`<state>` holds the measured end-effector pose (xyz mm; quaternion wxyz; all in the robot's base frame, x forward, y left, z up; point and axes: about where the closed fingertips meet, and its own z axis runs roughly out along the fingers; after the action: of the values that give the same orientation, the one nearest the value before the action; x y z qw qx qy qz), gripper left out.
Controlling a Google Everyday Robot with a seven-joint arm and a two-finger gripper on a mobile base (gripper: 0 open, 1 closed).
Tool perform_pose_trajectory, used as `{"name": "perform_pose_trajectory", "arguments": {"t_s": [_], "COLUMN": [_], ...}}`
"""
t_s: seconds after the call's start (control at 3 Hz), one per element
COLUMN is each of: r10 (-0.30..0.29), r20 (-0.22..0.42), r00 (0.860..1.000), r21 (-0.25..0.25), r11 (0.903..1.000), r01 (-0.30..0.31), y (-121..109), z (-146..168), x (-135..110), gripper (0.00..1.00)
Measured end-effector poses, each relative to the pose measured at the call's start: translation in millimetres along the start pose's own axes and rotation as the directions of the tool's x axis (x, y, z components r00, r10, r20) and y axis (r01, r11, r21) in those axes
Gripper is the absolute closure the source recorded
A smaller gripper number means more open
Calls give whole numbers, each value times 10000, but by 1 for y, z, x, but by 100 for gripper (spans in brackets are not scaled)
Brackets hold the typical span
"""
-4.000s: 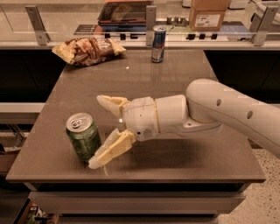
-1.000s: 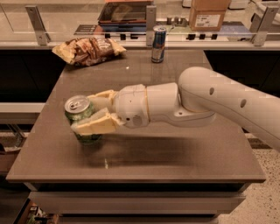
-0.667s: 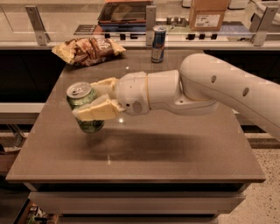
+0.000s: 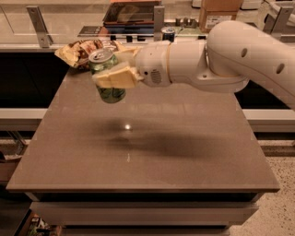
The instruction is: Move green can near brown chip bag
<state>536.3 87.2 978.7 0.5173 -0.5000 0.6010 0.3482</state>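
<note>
My gripper is shut on the green can and holds it in the air above the left back part of the brown table. The can is upright with its silver top showing. The brown chip bag lies at the table's back left corner, just behind and left of the can; part of it is hidden by the can and fingers. My white arm reaches in from the right.
A slim blue and silver can stands at the back of the table, mostly hidden behind my arm. A counter with a dark tray and a cardboard box runs behind the table. Metal rail posts stand along the back.
The gripper has lifted the green can off the table's front left and carried it up and toward the back, close to the chip bag.
</note>
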Motion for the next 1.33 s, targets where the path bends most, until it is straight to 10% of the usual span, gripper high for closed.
{"name": "perform_pose_trajectory", "arguments": {"t_s": [0.67,1.33], "r10": [-686,-583], "r20": [173,-10], "r00": [9975,9983], "r21": [1089,992], "r11": [9918,9934], "r01": [663,581], "y": [-62,-81], "z": [-5,11], "x": [-26,-24], "gripper": [100,100]}}
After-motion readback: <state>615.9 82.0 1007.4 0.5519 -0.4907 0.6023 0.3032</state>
